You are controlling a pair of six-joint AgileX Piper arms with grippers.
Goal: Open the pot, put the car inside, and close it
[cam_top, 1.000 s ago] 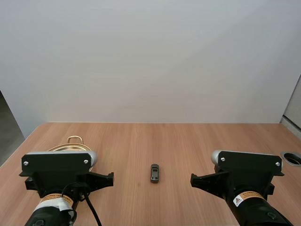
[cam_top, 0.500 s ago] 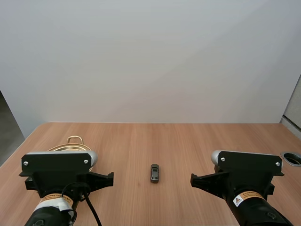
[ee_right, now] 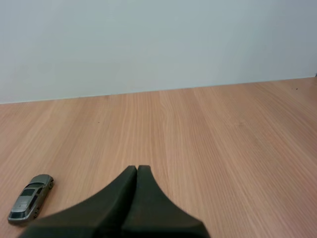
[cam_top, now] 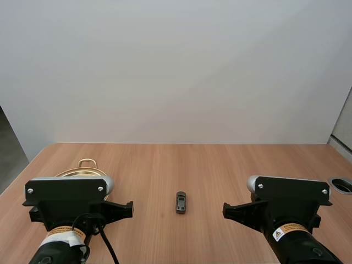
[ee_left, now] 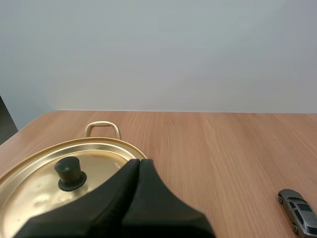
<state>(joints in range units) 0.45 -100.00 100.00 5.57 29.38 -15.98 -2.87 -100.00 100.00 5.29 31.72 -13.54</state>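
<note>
From above, a small grey car (cam_top: 181, 202) sits on the wooden table (cam_top: 231, 162) between the two arms, toward the front edge. A gold pot (cam_top: 82, 171) stands near the left edge, partly hidden by the left arm. From the left wrist, the left gripper (ee_left: 138, 163), fingers pressed together, hovers at the pot's lid (ee_left: 29, 191), which is on, black knob (ee_left: 69, 173) upright. From the right wrist, the right gripper (ee_right: 137, 169), fingers together on nothing, hangs over the table with the car off to one side.
</note>
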